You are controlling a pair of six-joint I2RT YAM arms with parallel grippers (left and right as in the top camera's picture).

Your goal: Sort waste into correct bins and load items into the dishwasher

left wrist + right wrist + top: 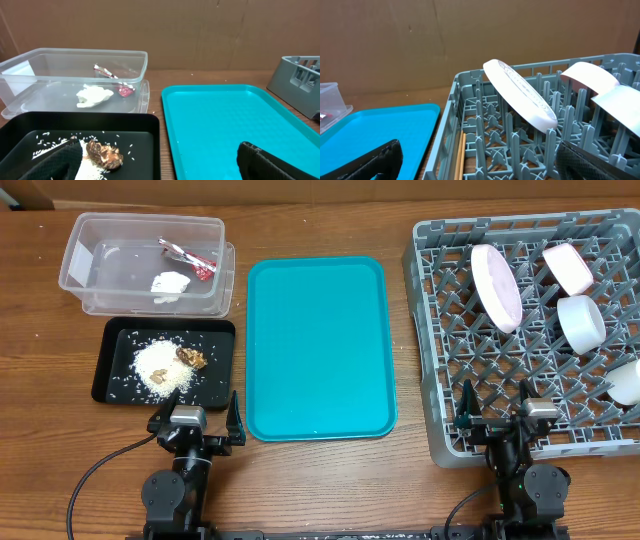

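The clear tub [75, 255] at the back left holds the red wrapper [190, 258] and the white tissue [168, 283]; both also show in the left wrist view, wrapper [111, 75] and tissue [93, 96]. The black tray [112, 350] holds rice [160, 370] and the brown scrap [191, 357]. The grey rack [440, 330] on the right holds the white plate [497, 286], two bowls [567, 267] [581, 322] and a cup [627, 381]. Chopsticks [460, 157] lie along the rack's left wall. My left gripper [196, 420] and right gripper [496, 412] are open and empty at the front.
A large teal serving tray [318, 345] lies bare in the middle between the black tray and the rack. A brown cardboard wall stands behind the table. The arms' cables run along the front edge.
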